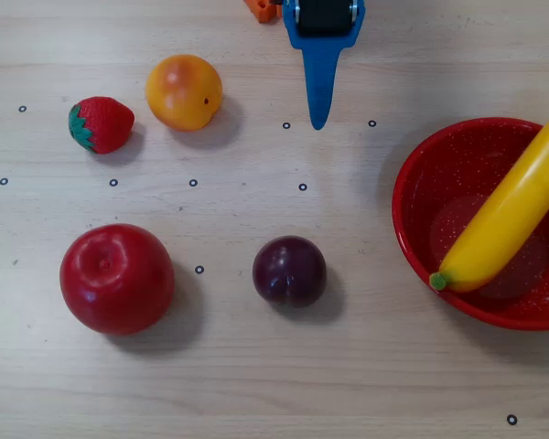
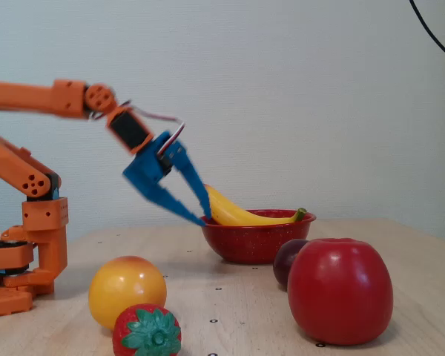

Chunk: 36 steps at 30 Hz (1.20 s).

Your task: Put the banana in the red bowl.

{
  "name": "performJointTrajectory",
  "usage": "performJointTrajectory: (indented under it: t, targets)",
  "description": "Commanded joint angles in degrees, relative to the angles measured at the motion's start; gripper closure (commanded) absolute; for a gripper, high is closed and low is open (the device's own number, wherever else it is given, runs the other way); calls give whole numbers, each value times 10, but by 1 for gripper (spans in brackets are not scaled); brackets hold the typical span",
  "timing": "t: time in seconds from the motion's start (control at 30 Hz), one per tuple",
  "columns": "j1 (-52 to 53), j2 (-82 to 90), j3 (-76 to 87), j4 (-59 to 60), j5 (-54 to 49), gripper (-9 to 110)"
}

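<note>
The yellow banana [image 1: 512, 210] lies in the red bowl [image 1: 412, 219] at the right edge of the overhead view. Its green stem tip rests on the bowl's near rim and its other end runs out of frame. In the fixed view the banana [image 2: 245, 216] leans across the bowl [image 2: 252, 241]. My blue gripper [image 1: 318, 119] hangs over the table at the top centre, left of the bowl. In the fixed view the gripper [image 2: 203, 218] points down, just left of the bowl's rim. Its jaws meet at the tips and hold nothing.
A red apple [image 1: 116, 278], a dark plum [image 1: 289, 270], an orange fruit [image 1: 183, 91] and a strawberry [image 1: 101, 124] lie spread over the wooden table left of the bowl. The orange arm base [image 2: 30, 245] stands at the left of the fixed view.
</note>
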Motion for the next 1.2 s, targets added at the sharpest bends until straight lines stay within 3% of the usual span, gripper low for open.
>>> performJointTrajectory:
  t: [0.0,0.47,0.87,1.17]
  targets:
    - [-24,62,40,-33,17,101]
    - [-34,345,323,-55,-24,101]
    - [-36,439,323,90,-95,101]
    - [-37,439,323,95,-107,101]
